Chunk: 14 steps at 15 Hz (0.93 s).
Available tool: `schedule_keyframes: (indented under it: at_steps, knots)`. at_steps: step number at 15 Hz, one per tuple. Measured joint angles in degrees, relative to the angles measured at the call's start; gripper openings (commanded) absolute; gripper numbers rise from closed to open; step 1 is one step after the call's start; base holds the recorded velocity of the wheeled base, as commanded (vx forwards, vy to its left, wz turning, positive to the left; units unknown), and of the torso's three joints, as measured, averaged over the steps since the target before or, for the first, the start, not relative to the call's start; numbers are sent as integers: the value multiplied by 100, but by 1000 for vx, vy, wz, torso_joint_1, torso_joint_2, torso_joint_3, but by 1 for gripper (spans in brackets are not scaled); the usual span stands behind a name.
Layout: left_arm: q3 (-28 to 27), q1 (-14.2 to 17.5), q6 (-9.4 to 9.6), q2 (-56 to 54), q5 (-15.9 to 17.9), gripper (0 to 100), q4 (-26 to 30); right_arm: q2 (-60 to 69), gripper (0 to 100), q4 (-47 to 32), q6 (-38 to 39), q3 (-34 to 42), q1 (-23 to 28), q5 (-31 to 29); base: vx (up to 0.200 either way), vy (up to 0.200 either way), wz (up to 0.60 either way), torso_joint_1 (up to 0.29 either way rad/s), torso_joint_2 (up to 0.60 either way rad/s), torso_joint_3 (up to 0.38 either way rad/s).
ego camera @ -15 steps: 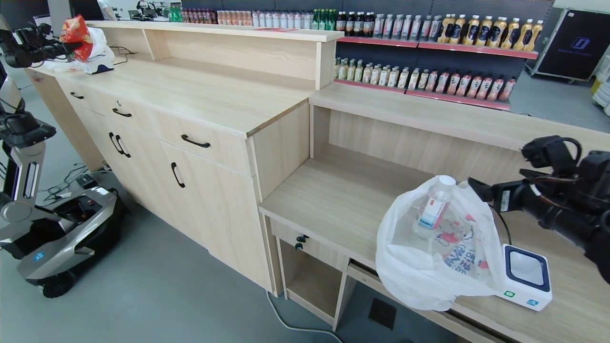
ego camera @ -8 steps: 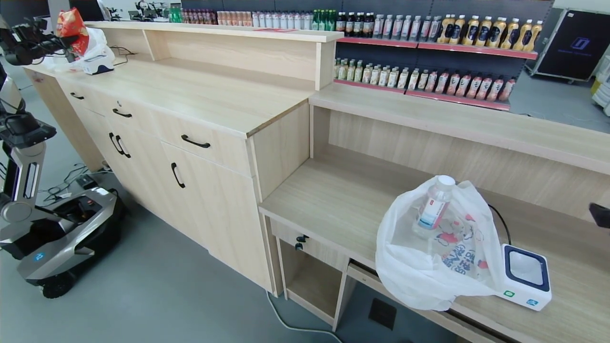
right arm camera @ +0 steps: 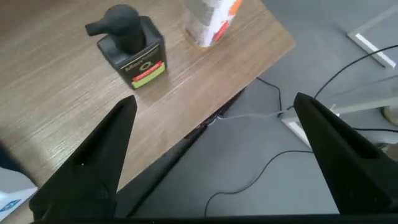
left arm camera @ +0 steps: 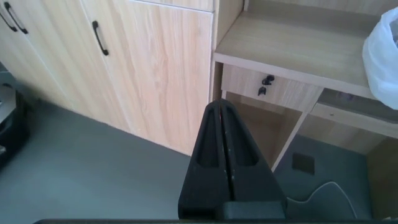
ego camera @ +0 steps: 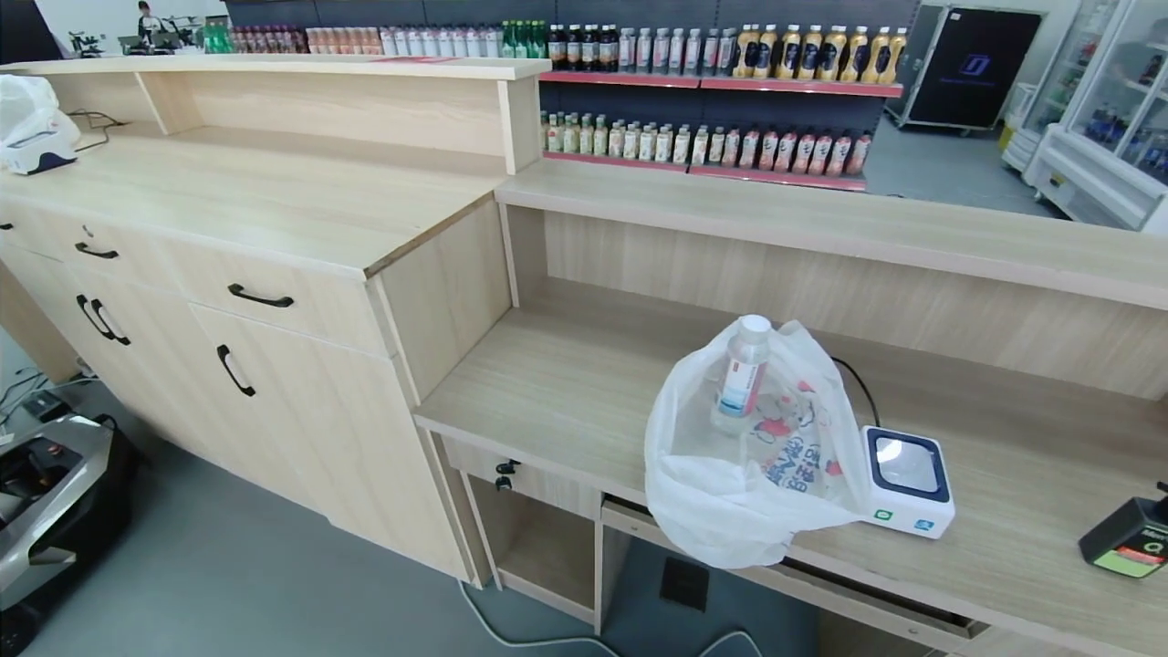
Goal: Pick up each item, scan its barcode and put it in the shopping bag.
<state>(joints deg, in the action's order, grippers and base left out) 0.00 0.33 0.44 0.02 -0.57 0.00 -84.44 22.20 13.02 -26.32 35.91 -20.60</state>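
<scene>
One bottle stands inside shopping bag; pump bottle at 3 o'clock of scanner and can beside it not yet scanned. Right gripper spread wide near them; left gripper closed, empty.

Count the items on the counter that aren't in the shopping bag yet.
2: a black pump bottle and a white-and-orange container beside it, near the edge of the counter. Others may be hidden.
</scene>
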Motion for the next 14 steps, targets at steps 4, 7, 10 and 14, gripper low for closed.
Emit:
schedule_keyframes:
  at_steps: [4,7,10,14]
  knots:
    - [0,-6,0,0,0,0,0,-1020,100,579,222,-466,-369,-26,0,0,0,-84,171,80]
    - [0,-11,0,0,-2,0,0,-1687,100,941,230,-968,-750,-57,0,0,0,0,0,0]
    - [0,-11,0,0,-2,0,0,-2043,100,963,235,-1182,-1139,-61,0,0,0,0,0,0]
    - [0,-11,0,0,-2,0,0,-2347,100,939,230,-1180,-1313,-325,0,0,0,0,0,0]
